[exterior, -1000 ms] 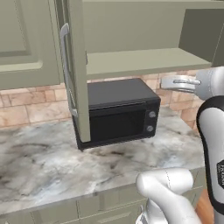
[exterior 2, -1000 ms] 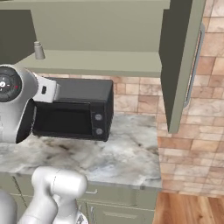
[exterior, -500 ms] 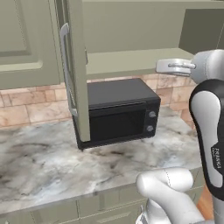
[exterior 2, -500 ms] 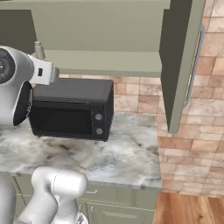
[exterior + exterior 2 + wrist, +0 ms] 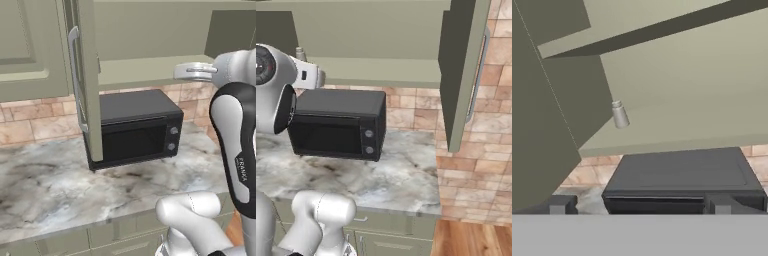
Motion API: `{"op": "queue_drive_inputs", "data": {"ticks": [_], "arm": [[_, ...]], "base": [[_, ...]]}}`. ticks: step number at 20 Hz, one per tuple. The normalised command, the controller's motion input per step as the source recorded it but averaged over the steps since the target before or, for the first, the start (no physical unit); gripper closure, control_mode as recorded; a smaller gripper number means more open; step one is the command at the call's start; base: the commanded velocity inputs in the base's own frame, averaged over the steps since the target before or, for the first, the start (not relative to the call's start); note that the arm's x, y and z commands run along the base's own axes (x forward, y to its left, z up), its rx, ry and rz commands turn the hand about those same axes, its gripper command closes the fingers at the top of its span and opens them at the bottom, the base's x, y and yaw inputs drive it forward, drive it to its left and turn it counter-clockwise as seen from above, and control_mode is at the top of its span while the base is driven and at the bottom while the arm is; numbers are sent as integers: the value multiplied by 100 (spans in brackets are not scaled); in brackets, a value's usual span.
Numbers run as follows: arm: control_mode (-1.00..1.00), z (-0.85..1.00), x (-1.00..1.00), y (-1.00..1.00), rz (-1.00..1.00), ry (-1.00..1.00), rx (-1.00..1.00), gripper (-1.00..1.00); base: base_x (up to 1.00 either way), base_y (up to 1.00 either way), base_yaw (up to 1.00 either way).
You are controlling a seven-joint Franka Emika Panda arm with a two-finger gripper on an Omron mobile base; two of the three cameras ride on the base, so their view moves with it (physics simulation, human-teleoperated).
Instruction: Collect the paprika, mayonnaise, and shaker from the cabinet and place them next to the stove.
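The cabinet (image 5: 150, 35) stands open, with its door (image 5: 86, 75) swung out over the counter (image 5: 45, 180). The arm reaches up toward the shelf (image 5: 702, 120) inside. The hand (image 5: 637, 207) is empty, and its two fingers (image 5: 559, 205) stand wide apart with nothing between them.

The shaker (image 5: 618, 114) sits upright on the shelf, ahead of the hand and a bit to its left, well apart from it. From the right side I can see a small grey bit of it, just past the arm. It is the one task thing I can spot in the cabinet. I see no red bottle and no white jar on the shelf parts that show. They may already be moved, or they may be hidden, and I cannot tell which. The stove is somewhere else.

Below the hand sits a black microwave (image 5: 137, 127) on the counter.

So I think the shaker is the job right now. The hand has not reached it yet. It must go forward to the shaker, close on it, lift it out, and carry it over to the stove.
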Motion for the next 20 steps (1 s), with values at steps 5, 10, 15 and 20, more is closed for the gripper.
{"op": "queue_drive_inputs", "data": {"ticks": [5, 10, 15, 20], "arm": [[-100, 40, 55, 0, 7, 0, -2, -100], [-100, 27, 58, 0, 14, 0, -1, -100], [-100, 1, 47, -5, 25, -1, -3, -100], [-100, 0, 30, -9, 20, 0, -4, -100]], "base": [[0, 0, 0], [0, 0, 0], [0, 0, 0], [0, 0, 0]]}}
